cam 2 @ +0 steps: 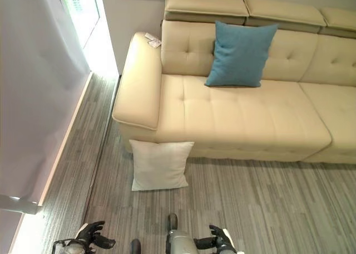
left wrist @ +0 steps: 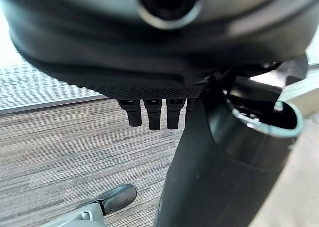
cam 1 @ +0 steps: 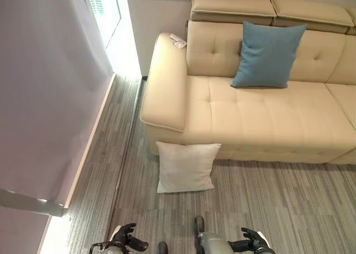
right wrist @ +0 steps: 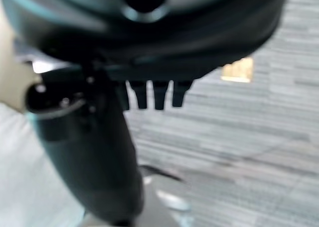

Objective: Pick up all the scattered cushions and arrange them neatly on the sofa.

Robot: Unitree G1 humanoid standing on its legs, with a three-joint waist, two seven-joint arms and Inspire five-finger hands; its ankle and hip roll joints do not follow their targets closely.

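White cushion (cam 1: 186, 166) leans on sofa (cam 1: 267, 126) front: soft, light; grip top corners. Left hand (cam 1: 127, 235), right hand (cam 1: 253, 240) relaxed, empty.

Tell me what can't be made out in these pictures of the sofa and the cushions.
- Small white object on the beige leather sofa's armrest: too small to identify in the eye views.
- Sofa's right end: cut off by the frame edge, so any cushions there are unseen.
- Floor behind the square white cushion leaning on the sofa front: hidden by it.
- Back of the square teal cushion: hidden.
- Left hand and right hand: partly cut off at the bottom edge.
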